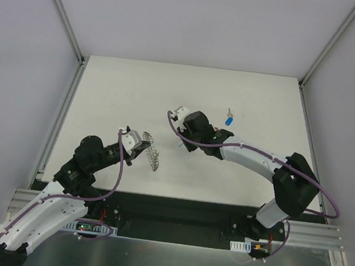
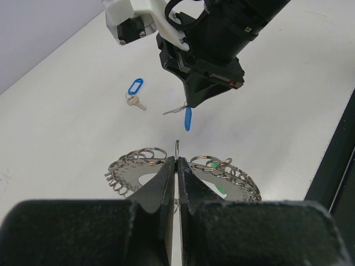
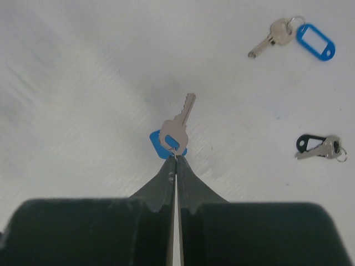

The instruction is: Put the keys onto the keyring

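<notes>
Left gripper (image 2: pixel 176 162) clamped on the keyring (image 2: pixel 238 180), right gripper (image 3: pixel 175 160) pinched shut on a blue-tagged key (image 3: pixel 177 127) hanging just right of the keyring, not touching, spare blue-tagged key (image 3: pixel 288 34) and dark-tagged key (image 3: pixel 320 147) loose on table (image 1: pixel 124 96).

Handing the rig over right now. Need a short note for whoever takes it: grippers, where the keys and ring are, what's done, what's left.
Left gripper: jaws shut on the keyring, with one small loop sticking up past the tips.
Right gripper: jaws shut on a blue-tagged key, hanging just beyond the ring and not touching it.
On the table: a second blue-tagged key and a dark-tagged key, both lying loose.
Done: ring and first key are gripped. No key is visibly on the ring.
Left: thread the held key, then the two on the table.
</notes>
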Tool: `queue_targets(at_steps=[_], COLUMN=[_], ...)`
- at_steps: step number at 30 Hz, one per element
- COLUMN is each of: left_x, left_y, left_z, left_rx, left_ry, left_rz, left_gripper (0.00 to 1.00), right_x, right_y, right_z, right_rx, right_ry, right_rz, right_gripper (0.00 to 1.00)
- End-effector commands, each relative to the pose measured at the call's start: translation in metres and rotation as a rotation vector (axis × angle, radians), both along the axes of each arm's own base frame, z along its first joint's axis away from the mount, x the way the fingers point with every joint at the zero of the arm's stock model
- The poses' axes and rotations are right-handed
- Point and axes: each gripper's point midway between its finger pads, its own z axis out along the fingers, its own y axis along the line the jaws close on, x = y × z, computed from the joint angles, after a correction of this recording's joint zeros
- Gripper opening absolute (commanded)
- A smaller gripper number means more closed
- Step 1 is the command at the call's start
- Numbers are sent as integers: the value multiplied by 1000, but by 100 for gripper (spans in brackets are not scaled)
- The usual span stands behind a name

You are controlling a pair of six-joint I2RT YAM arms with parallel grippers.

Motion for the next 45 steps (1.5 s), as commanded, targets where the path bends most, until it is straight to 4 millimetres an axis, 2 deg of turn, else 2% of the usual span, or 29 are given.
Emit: queue_targets(at_steps=[1, 4, 5, 6, 11, 17, 22, 25, 26, 27, 29, 36, 45], left_x=[8, 7, 6, 5, 4, 2, 2, 2, 1, 1, 1, 1, 1], left_y=[7, 5, 4, 3, 4, 3, 3, 3, 2, 3, 2, 2, 2], left_z=[23, 23, 23, 24, 25, 27, 26, 26, 26, 26, 26, 26, 26], left_rx=[-45, -50, -50, -54, -59, -64, -65, -64, -65, -65, -65, -66, -66], left_ry=[-67, -58, -56, -53, -60, -60, -59, -58, -56, -56, -56, -55, -55], left_rz=[57, 49, 38, 35, 34, 23, 23, 20, 19, 20, 19, 16, 14], left_gripper=[0, 0, 0, 0, 0, 0, 0, 0, 0, 0, 0, 0, 0], right_x=[21, -4, -3, -11, -27, -42, -44, -44, -45, -44, -44, -43, -36], right_y=[12, 14, 18, 13, 5, -9, -11, -13, -15, -14, -17, -15, -3], right_z=[14, -21, -23, -39, -61, -75, -70, -60, -57, -49, -45, -39, -51], right_rx=[91, 114, 148, 130, 88, 27, 32, 36, 33, 47, 44, 78, 61], right_ry=[-109, 14, 10, 41, 70, 98, 99, 94, 92, 79, 74, 61, 75], right_rz=[-63, -28, -29, -32, -31, -44, -49, -50, -55, -58, -67, -74, -58], right_gripper=[1, 1, 1, 1, 1, 5, 13, 20, 25, 25, 29, 29, 27])
